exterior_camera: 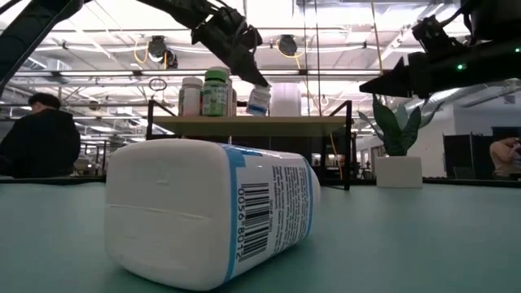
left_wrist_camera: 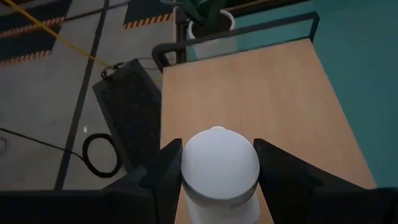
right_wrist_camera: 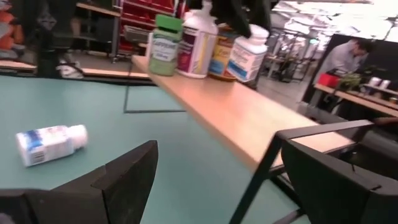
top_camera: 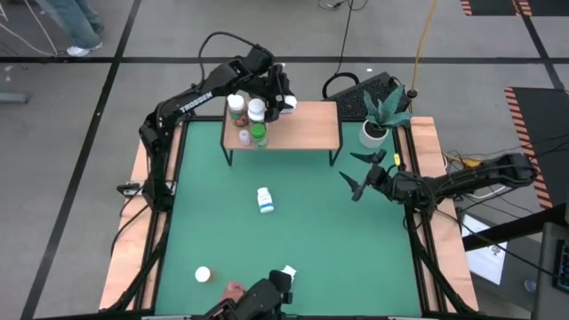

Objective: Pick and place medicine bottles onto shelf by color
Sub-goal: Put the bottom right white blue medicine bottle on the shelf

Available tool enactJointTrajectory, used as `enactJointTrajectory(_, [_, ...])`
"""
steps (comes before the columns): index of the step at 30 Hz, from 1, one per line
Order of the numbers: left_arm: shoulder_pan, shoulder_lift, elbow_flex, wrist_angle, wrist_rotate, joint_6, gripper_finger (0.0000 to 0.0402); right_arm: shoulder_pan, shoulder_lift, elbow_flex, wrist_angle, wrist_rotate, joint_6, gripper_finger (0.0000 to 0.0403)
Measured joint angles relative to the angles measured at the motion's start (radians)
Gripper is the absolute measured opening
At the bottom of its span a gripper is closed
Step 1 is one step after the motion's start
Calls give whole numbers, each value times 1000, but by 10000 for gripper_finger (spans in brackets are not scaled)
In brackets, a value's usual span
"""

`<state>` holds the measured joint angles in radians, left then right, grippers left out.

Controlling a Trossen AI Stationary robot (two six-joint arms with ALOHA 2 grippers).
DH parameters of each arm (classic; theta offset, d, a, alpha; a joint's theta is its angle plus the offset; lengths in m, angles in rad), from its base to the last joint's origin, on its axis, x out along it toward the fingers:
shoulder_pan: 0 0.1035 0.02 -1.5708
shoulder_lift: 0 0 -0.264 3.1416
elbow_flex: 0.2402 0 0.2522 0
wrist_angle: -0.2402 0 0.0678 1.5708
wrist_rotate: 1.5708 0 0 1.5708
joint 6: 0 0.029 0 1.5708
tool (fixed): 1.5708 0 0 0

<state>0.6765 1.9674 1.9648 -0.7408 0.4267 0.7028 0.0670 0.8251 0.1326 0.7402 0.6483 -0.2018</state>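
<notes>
Left gripper (left_wrist_camera: pixel 217 180) clamps a white-capped bottle (left_wrist_camera: pixel 219 165) over the shelf (top_camera: pixel 307 124).
Tilted release could topple the green bottle (top_camera: pixel 259 135) at seven o'clock; right gripper (top_camera: pixel 363 178) waits open.

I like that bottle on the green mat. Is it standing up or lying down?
Lying down. The white bottle lies on its side on the mat, cap sideways in the right wrist view.

A small low shelf with a light wood top and thin black metal legs (top_camera: pixel 302 124) is set at the far side of the green mat. Near its left end, upright pill bottles are clustered: a green bottle (top_camera: pixel 259 135), a white-capped bottle (top_camera: pixel 256 110), and a tilted white blue-labelled bottle (exterior_camera: pixel 258 101) clamped between dark fingers. A white blue-labelled bottle (top_camera: pixel 265 200) lies on its side mid-mat; a round white bottle (top_camera: pixel 203 275) is seen near the front.
</notes>
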Motion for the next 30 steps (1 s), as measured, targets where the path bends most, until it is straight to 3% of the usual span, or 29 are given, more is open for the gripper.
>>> enactJointTrajectory(4, [2,5,-2,2,1,3,186,-47,11,1,59,-13,15,334])
enactJointTrajectory(10, [5,4,-1,-9,25,7,186,-118,81,1,177,-154,58,334])
enactJointTrajectory(30, [54,12,-9,-4,171,54,186,-266,362,1,573,-188,59,334])
